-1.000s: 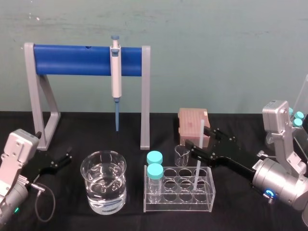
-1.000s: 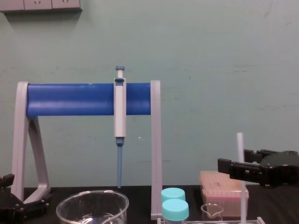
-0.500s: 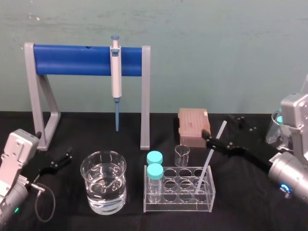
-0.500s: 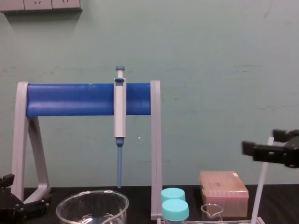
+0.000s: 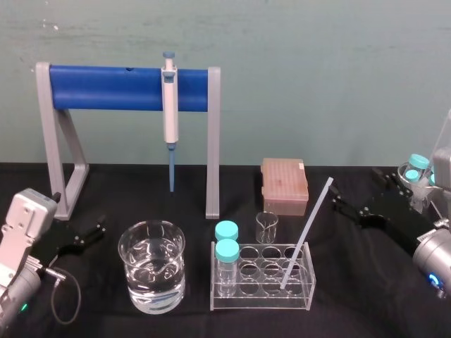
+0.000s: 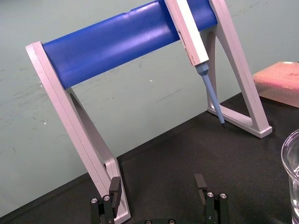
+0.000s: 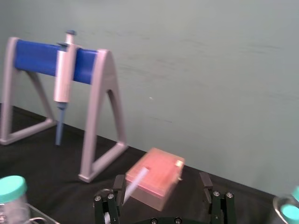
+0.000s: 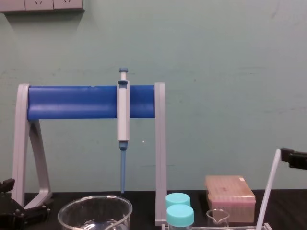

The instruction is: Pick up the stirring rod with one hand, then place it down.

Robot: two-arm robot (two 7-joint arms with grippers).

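Stirring rod [image 5: 306, 234]: tilted in the clear rack [image 5: 262, 299], lower end in a right-side hole
Right gripper [image 5: 336, 196]: fingers spread, just beside the rod's top, apparently not touching it
Left gripper [image 6: 156, 183]: parked, fingers apart, by the blue stand [image 5: 113, 88]

In the chest view the bottom edge cuts off the lower end of the stirring rod [image 8: 268, 189], most of the glass beaker [image 8: 69, 215] and the capped vials [image 8: 180, 215]. The right edge leaves just a dark tip of the right gripper [image 8: 294, 158]. From the right wrist, the rod and the pink tip box [image 7: 159, 179] show blurred. From the left wrist, the pipette [image 6: 188, 32] loses its top at the frame edge.
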